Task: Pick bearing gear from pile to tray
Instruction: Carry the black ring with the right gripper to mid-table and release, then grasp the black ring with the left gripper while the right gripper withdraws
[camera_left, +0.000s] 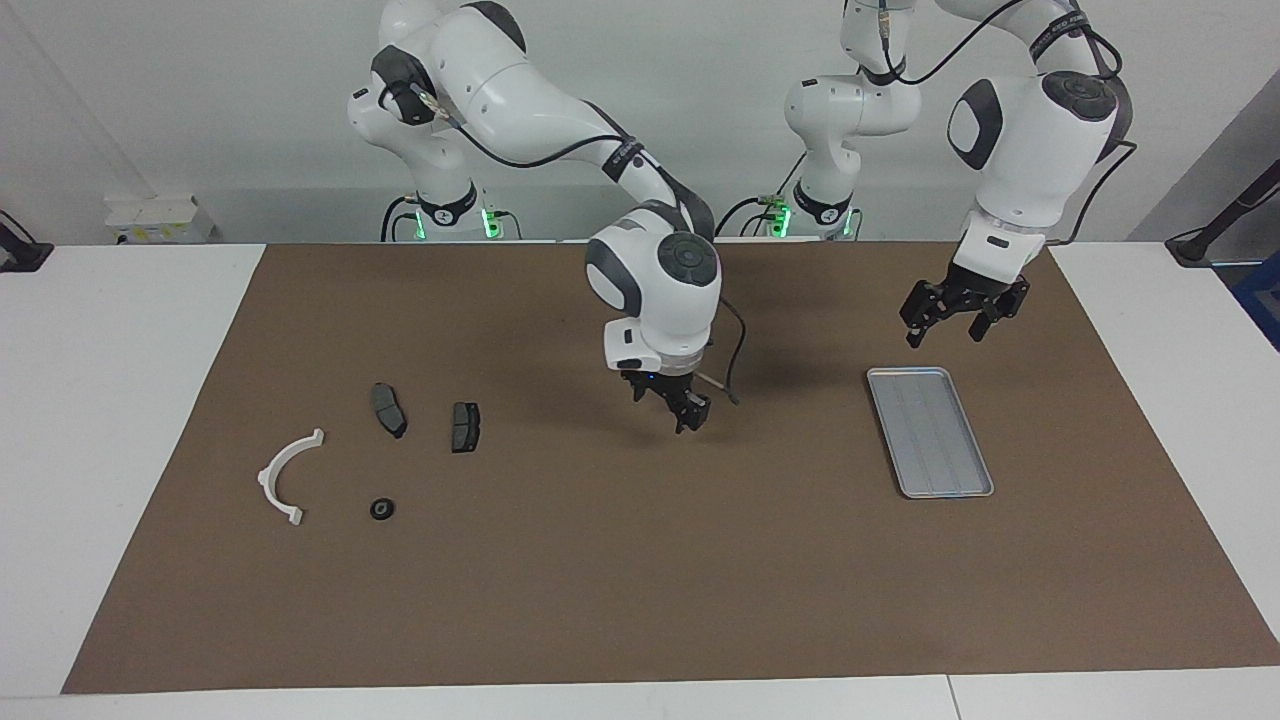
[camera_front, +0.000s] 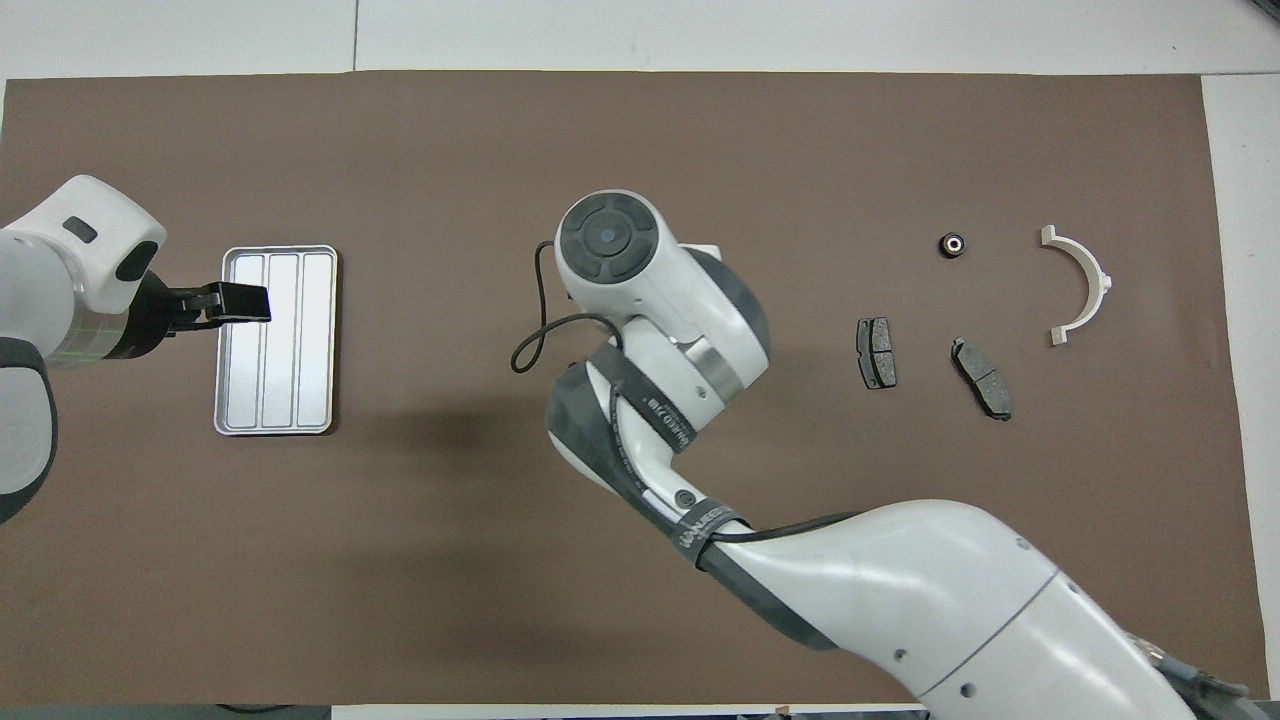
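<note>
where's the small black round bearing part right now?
The small black round bearing part lies on the brown mat at the right arm's end of the table, beside the white curved arc bracket and farther from the robots than the two dark grey brake pads.

Small print on black strap around right arm; not legible.

Both views are bright and evenly lit from above, with no dim corners. Soft-edged shadows lie on the brown mat under the right arm, darkest in the overhead view just beside that arm. The tray's metal gives a pale sheen, nearly washed out from overhead. Focus is sharp across the bench, and straight edges stay straight out to the borders. No motion blur shows.
</note>
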